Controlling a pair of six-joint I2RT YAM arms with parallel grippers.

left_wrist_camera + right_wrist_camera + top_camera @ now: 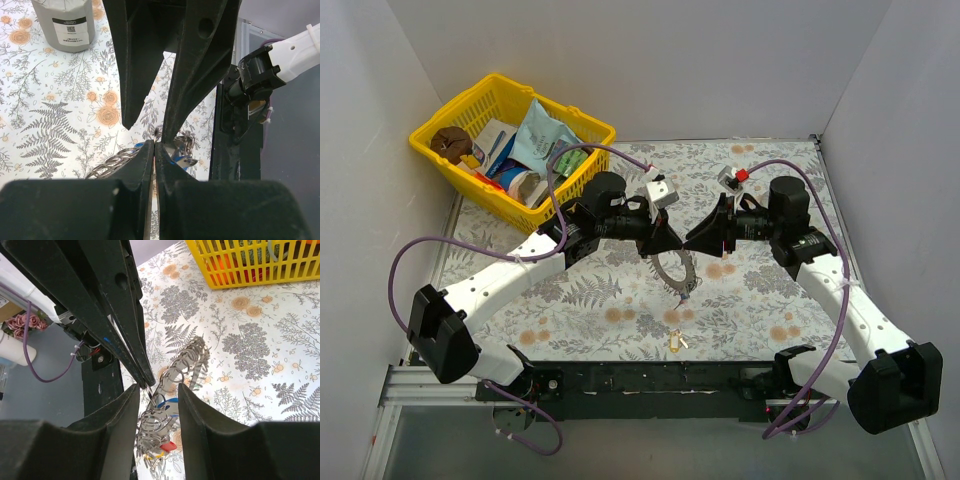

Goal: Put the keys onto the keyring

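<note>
The keyring (675,270), a silvery toothed ring, hangs on edge above the table's middle. My left gripper (665,240) is shut on its thin rim; in the left wrist view my left gripper (155,145) pinches the ring (112,162). My right gripper (705,240) faces it, open. In the right wrist view my right gripper (157,400) straddles the ring (187,362), whether touching I cannot tell. A blue key (167,402) and a red key (167,446) hang on the ring. A yellow key (675,342) lies on the table below.
A yellow basket (440,135) full of items stands at the back left. A grey cylinder (64,25) stands on the floral cloth beyond the grippers. The table's black front rail (650,378) runs near the arm bases. White walls close in three sides.
</note>
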